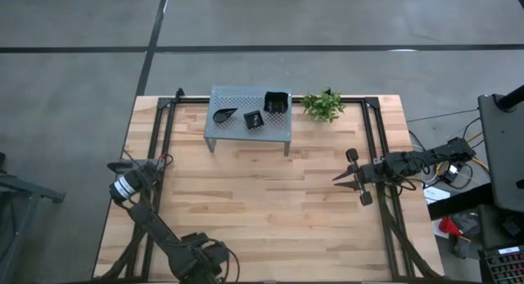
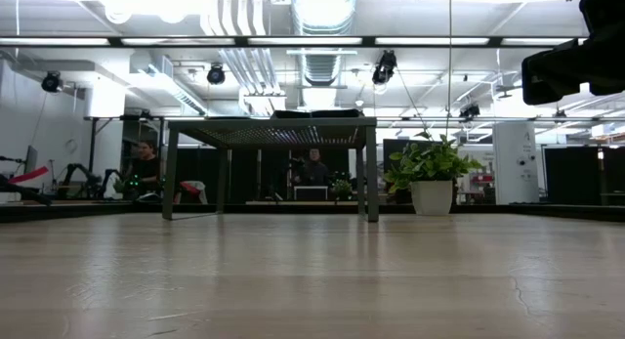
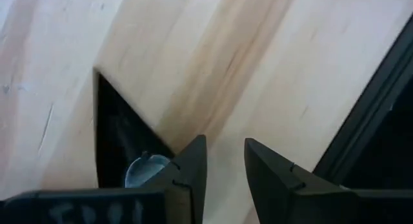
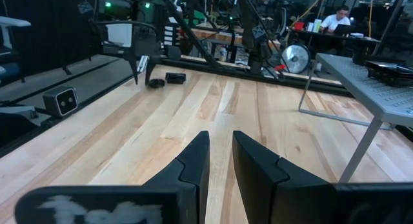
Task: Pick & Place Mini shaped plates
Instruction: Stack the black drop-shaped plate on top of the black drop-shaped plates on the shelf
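Observation:
Three glossy black mini plates rest on top of the grey perforated shelf [image 1: 246, 130] at the table's far side: a leaf shape [image 1: 223, 115], a tiny square [image 1: 254, 119] and a larger square [image 1: 277, 102]. The right wrist view shows one of them [image 4: 389, 68] on the shelf top. My left gripper [image 1: 119, 165] [image 3: 226, 153] hangs near the table's front edge, left of the middle, pointing down beside a black, pointed thing on the wood. My right gripper [image 1: 336, 178] [image 4: 221, 143] hovers over the table's right half, pointing level toward the left. Both have their fingers drawn together with only a narrow gap, holding nothing.
A small green plant [image 1: 323, 105] [image 2: 428, 170] stands to the right of the shelf. Black frame rails [image 1: 166, 128] run along the table's left and right sides. Bare wood [image 1: 262, 202] lies between the arms. People sit in the room beyond.

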`<state>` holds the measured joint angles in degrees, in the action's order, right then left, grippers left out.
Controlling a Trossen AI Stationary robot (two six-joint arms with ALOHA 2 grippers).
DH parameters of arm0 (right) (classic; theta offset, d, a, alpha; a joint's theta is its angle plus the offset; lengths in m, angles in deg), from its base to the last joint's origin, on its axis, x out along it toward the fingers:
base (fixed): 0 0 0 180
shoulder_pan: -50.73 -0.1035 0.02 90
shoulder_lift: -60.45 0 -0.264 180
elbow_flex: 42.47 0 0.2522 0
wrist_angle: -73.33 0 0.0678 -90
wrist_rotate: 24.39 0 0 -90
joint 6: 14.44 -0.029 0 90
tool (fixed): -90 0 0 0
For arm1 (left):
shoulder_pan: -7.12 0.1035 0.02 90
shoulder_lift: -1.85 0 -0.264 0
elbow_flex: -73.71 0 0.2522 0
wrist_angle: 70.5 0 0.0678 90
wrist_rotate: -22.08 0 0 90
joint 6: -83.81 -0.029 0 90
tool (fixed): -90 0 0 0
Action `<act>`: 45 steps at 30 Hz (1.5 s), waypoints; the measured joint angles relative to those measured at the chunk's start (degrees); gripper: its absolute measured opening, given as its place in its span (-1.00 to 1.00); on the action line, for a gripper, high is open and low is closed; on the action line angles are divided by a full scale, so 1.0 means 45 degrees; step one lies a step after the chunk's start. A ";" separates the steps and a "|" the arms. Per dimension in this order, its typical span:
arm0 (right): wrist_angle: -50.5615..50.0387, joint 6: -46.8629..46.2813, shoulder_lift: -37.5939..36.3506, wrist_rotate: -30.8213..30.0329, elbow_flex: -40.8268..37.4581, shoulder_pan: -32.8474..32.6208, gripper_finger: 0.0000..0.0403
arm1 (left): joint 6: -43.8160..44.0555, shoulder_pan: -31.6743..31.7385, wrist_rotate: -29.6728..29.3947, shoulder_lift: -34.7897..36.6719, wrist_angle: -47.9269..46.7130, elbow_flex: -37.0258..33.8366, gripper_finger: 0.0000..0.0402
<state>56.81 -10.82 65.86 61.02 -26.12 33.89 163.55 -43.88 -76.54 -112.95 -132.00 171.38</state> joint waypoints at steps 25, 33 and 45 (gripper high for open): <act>0.0002 0.0000 -0.0002 0.0002 -0.0002 0.0000 -0.69 | 0.0502 0.0005 -0.0090 0.0273 -0.1055 -0.0177 -0.50; 0.0000 0.0000 -0.0004 -0.0001 0.0000 0.0000 -0.69 | 0.0317 0.0034 -0.0059 0.0075 -0.1055 -0.0381 -0.51; 0.0000 0.0000 0.0001 -0.0001 0.0001 0.0000 -0.69 | -0.0169 0.0070 0.0126 0.0119 -0.1077 -0.0252 -0.98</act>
<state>56.81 -10.82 65.86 61.01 -26.12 33.89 162.80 -43.56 -75.97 -112.41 -136.85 170.25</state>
